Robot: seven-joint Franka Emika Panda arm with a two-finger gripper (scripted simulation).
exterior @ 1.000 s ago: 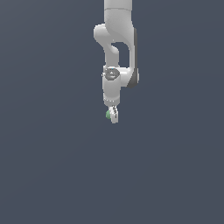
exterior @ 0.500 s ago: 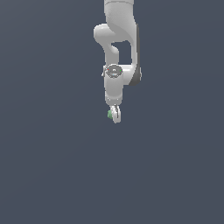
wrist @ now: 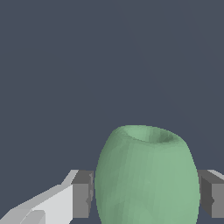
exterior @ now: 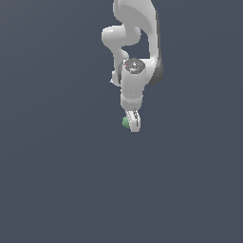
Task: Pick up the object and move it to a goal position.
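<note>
Transport is the step in hand, as far as these views allow a judgement. The claw hangs below the white arm in the exterior view, clamped on the green object, which peeks out as a green spot at the fingertips, on the exterior view's left of them. In the wrist view the object sits squarely between the two grey pads, both touching its sides (it has a dimple at one end, so it looks more apple-like than a plain ball).

To carry it well, I would keep the squeeze constant and move smoothly, since a rounded body could roll out between flat pads. No goal marker shows. No containers are visible; only a plain dark grey background.
</note>
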